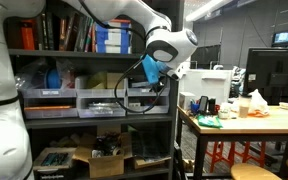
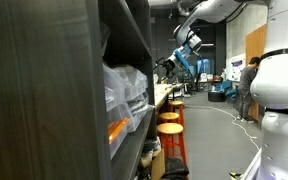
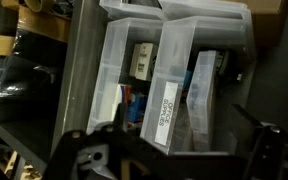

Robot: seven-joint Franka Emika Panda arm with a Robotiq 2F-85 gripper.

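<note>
My gripper [image 3: 184,160] is open, its two dark fingers [image 3: 112,150] spread wide at the bottom of the wrist view with nothing between them. Just beyond it is a clear plastic bin [image 3: 169,105] labelled "OFFICE SUPPLIES", with further clear bins to its left [image 3: 124,65] and above it. In both exterior views the gripper [image 1: 156,84] [image 2: 167,66] hangs in front of the middle shelf, close to the row of clear bins [image 1: 142,98] and not touching them. The arm comes down from the upper left in an exterior view.
The dark metal shelf unit [image 1: 94,118] holds books [image 1: 74,35] above and cardboard boxes [image 1: 104,160] below. A wooden table [image 1: 254,122] with clutter stands beside it, with orange stools [image 2: 170,130] underneath. A white machine body [image 2: 281,90] stands nearby.
</note>
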